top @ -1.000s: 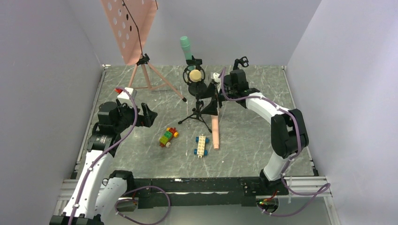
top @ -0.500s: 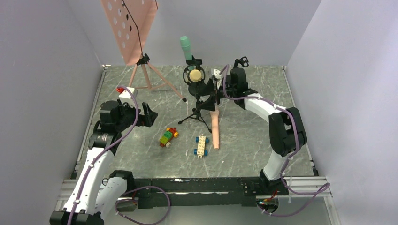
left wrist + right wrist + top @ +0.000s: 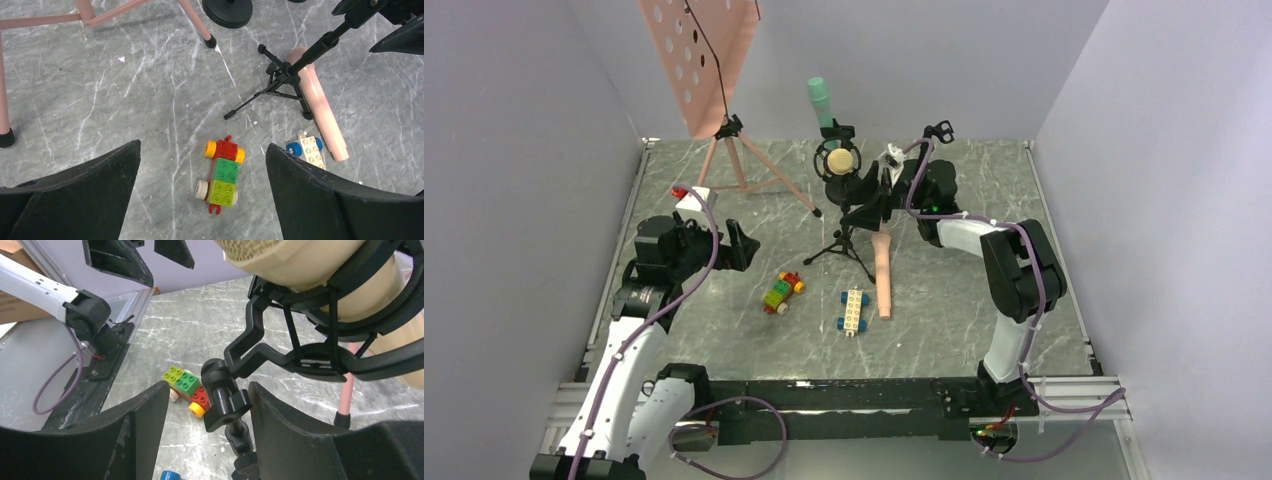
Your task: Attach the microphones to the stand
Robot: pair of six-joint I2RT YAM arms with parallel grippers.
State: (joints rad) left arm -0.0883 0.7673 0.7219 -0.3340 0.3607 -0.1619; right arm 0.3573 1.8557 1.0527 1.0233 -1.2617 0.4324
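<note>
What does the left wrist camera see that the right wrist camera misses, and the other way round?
Only the left wrist: the pink microphone lying flat by the feet of the stand. Only the right wrist: the tan microphone in its black cradle, and the left arm. Both: the colourful brick car and part of the stand.

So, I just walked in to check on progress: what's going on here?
The right gripper has its open fingers either side of a swivel joint, just under the shock mount holding the tan microphone. The green microphone is also up in a clip behind it. The pink microphone lies on the table by the tripod stand, not yet attached. The left gripper hovers open to the left of the toy-brick cars, holding nothing.
</note>
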